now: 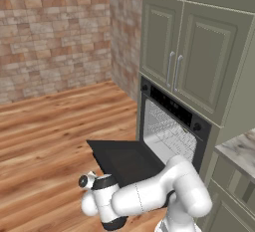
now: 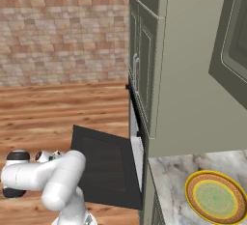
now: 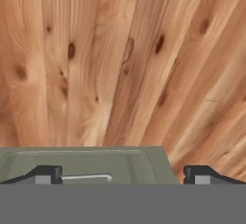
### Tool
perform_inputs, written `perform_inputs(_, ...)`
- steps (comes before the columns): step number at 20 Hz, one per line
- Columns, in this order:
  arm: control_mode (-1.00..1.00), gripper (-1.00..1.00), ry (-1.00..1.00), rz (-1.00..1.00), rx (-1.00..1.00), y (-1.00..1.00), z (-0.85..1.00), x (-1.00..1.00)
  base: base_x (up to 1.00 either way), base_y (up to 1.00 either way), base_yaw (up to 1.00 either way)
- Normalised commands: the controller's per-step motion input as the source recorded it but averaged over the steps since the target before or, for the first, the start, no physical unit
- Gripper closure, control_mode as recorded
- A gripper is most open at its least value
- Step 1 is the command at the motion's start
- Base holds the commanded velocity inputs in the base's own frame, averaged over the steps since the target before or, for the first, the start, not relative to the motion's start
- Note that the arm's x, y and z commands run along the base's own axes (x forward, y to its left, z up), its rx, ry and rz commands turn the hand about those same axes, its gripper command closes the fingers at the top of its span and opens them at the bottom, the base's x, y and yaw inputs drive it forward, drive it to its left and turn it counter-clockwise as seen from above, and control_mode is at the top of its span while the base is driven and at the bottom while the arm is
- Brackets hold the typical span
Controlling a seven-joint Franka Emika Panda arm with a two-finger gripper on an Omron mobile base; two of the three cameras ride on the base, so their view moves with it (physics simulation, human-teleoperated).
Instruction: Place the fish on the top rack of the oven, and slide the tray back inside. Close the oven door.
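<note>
While the oven door lies folded down flat over the wooden floor, the oven stands open, and everything else is placed here relative to that oven. Far to its left, a brick wall rises behind the floorboards. Just left of the oven's mouth and below it, the robot's arm is bent low beside the dropped door, with its wrist over the floor at the door's near left corner. Inside the pale cavity, wire racks show as fine silver grids; the top rack sits in the cavity, though whether it is pulled out at all I cannot tell. A dark control strip with a round knob runs across the oven's top edge. Directly above the oven hang grey-green cabinets with metal handles. To the right of the oven, a marble counter carries a round yellow plate with an orange rim.

From the hand view, the gripper points down at the floorboards, its two dark fingertips spread as wide as they go with nothing between them. A grey-green cabinet door with a metal handle lies at that view's bottom edge.

No fish can be made out on the plate, the racks or the floor.
</note>
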Motion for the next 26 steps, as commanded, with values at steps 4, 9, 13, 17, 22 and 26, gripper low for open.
perform_inputs(4, -1.00, -1.00, -0.13, -0.13, -0.15, 0.00, -1.00, 0.14, 0.00, 0.00, 0.00)
perform_inputs(9, -1.00, -1.00, -0.13, -0.12, -0.19, 0.00, -1.00, 0.19, 0.00, 0.00, 0.00)
perform_inputs(13, -1.00, -1.00, -0.22, -0.17, -0.20, -0.08, -0.96, 0.06, 0.00, 0.00, 0.00)
perform_inputs(17, -1.00, -1.00, -0.34, -0.25, -0.15, -0.71, -0.35, -0.27, 0.00, 0.00, 0.00)
perform_inputs(22, -1.00, -1.00, -0.34, -0.27, -0.15, -1.00, 0.00, -0.47, 0.00, 0.00, 0.00)
perform_inputs(26, -1.00, -1.00, -0.17, -0.29, -0.20, -1.00, 0.07, -0.23, 0.00, 0.00, 0.00)
